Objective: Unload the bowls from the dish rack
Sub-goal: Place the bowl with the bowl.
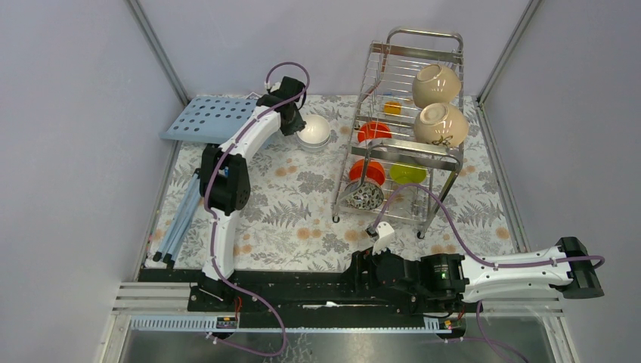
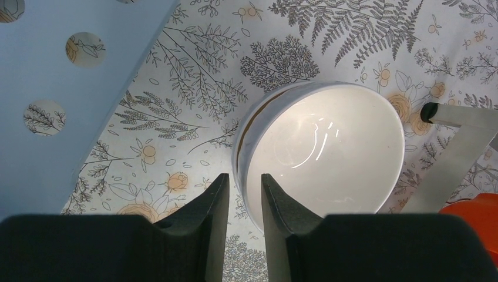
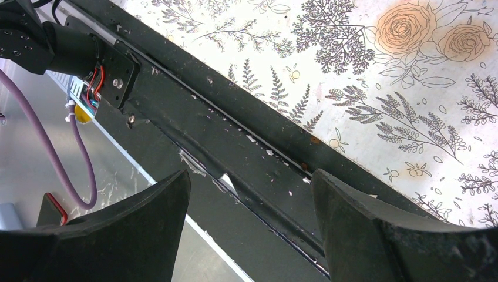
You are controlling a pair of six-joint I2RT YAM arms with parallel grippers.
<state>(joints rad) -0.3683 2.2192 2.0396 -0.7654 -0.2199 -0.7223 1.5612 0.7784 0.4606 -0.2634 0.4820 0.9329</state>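
The dish rack (image 1: 450,153) of steel wire stands at the back right. Its top tier carries two cream bowls (image 1: 436,83) (image 1: 440,123). Lower down sit two orange-red bowls (image 1: 373,132) (image 1: 369,170), a lime-green bowl (image 1: 407,172) and a speckled bowl (image 1: 364,197). A white bowl (image 1: 314,130) (image 2: 323,153) rests on the floral cloth left of the rack. My left gripper (image 1: 293,121) (image 2: 244,182) straddles its left rim, one finger outside and one inside, jaws narrow on it. My right gripper (image 1: 380,233) (image 3: 252,175) hangs open over the black base rail, holding nothing.
A light-blue perforated board (image 1: 208,117) (image 2: 70,88) lies tilted at the back left, just left of the left gripper. Pale blue rods (image 1: 178,219) lie along the left edge of the cloth. The black rail (image 3: 246,147) runs along the near edge.
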